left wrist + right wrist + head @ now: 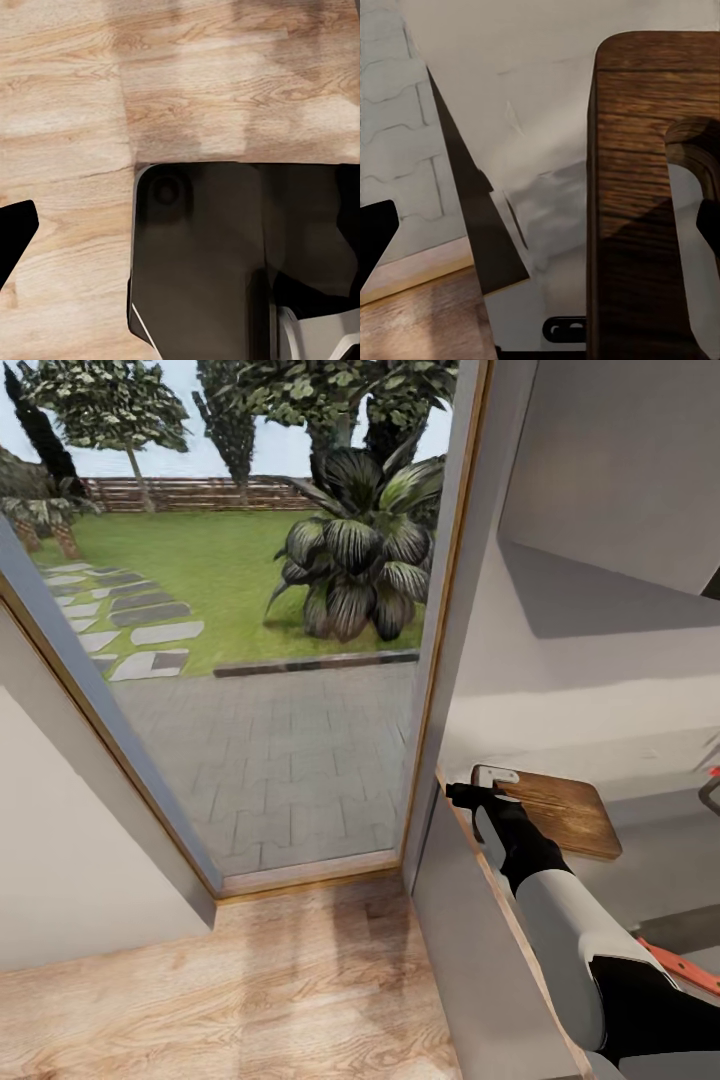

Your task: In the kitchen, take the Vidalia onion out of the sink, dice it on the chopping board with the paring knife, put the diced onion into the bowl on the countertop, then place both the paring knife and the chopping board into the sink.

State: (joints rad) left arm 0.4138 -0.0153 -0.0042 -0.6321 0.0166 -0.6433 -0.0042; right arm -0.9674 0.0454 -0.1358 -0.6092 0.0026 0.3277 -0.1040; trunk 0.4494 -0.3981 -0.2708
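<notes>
The dark brown chopping board [565,812] lies on the pale countertop [640,870] beside the window frame. My right gripper [478,792] sits at the board's near left corner. In the right wrist view the board [649,195] shows face-on, with its handle hole beside one black fingertip [709,225]. The other fingertip [375,240] is far off, so the right gripper [544,232] stands open. Part of the paring knife's orange-red handle [682,967] shows past my right forearm. My left gripper [180,240] hangs open over the wood floor. The onion and bowl are out of view.
A tall glass door [260,660] looks onto a paved patio and garden. Its wooden frame [440,660] rises right beside the counter end. Light wood floor [250,990] lies below. A red part [713,772] shows at the right edge. The robot's dark base [202,262] is under the left gripper.
</notes>
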